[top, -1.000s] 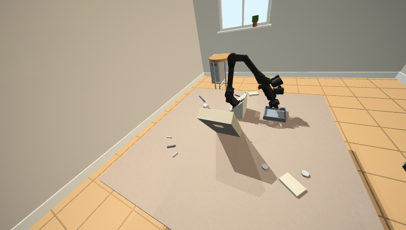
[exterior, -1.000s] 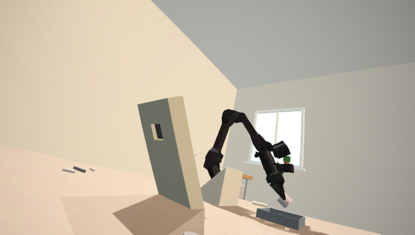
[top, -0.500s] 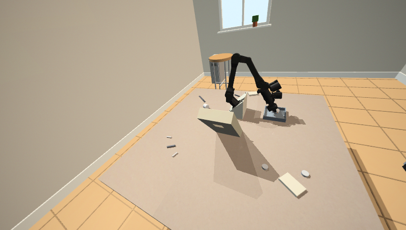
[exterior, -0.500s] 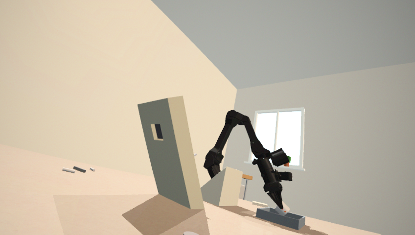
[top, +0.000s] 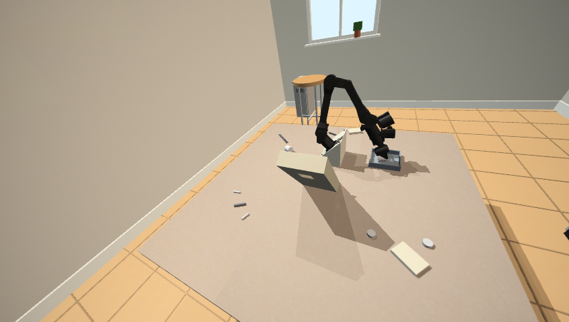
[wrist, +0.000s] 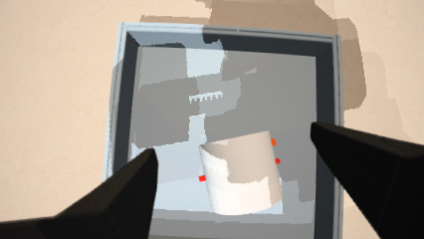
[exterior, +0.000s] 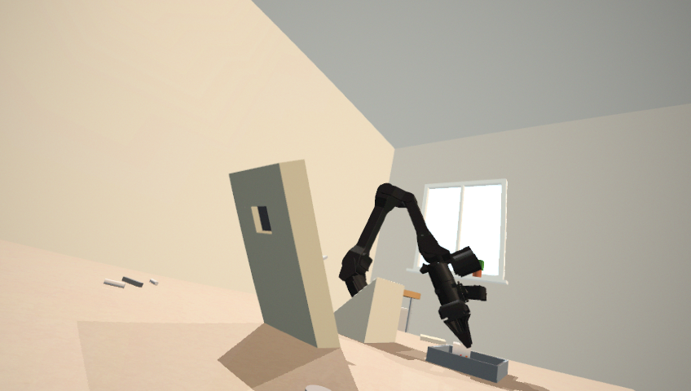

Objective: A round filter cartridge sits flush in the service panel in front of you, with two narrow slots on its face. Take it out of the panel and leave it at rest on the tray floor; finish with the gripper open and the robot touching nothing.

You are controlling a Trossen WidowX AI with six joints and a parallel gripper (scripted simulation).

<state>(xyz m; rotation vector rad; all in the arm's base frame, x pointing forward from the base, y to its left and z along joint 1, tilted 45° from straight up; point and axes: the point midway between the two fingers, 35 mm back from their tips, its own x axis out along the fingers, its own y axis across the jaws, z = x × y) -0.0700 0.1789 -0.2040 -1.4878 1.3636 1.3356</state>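
Observation:
The filter cartridge point(exterior: 458, 349) point(wrist: 241, 174) is a white cylinder with small red and orange tabs. It is inside the blue-grey tray point(top: 385, 168) point(exterior: 460, 366) point(wrist: 325, 90), toward the near side in the wrist view. Its slotted face is not visible, and whether it sits fully on the tray floor is hard to tell. My gripper point(top: 385, 157) point(exterior: 468, 345) point(wrist: 235, 142) is open, low over the tray, with its fingers wide apart on either side of the cartridge and a gap to each in the wrist view. The service panel point(top: 299, 159) point(exterior: 291, 271) stands tilted; its front face is in view.
A wedge-shaped block point(top: 337, 153) point(exterior: 383, 309) stands by the arm's base, between the panel and the tray. A cream slab point(top: 410, 258) and two grey discs lie at the front right of the mat. Several small rods lie left of the panel.

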